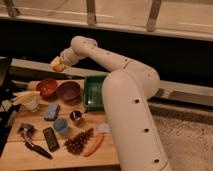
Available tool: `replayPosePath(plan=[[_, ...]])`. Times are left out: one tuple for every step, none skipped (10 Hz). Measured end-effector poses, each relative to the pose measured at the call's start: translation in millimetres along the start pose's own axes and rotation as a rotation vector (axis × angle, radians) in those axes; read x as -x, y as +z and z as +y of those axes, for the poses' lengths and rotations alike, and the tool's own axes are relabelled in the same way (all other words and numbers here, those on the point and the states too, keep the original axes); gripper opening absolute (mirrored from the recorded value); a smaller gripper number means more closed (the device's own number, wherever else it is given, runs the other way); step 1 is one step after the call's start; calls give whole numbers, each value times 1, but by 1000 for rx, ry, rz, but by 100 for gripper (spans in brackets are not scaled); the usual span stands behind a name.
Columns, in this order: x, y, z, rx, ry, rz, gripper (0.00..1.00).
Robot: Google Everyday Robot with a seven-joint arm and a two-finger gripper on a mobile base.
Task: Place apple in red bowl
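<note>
The apple is a small orange-yellow fruit held in my gripper, in the air above and a little right of the red bowl. The red bowl is a round orange-red bowl at the back left of the wooden table, beside the purple bowl. My white arm reaches in from the right across the table.
A green tray stands right of the purple bowl. On the wooden table lie a white cup, a blue sponge, a small blue cup, a metal cup, a pine cone, a carrot and dark tools.
</note>
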Motion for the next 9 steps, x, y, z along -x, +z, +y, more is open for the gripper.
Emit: replayPosePath(plan=[[-2, 1, -1, -7, -6, -3, 0], [-10, 9, 3, -5, -7, -2, 0], [-17, 17, 11, 11, -5, -1, 0], [-22, 22, 14, 24, 0, 2, 0], [-28, 28, 14, 37, 9, 7, 0], [-35, 38, 18, 59, 16, 19, 0], [-39, 46, 21, 70, 17, 30, 0], [-44, 56, 25, 81, 22, 46, 0], [-48, 66, 25, 89, 30, 59, 0]])
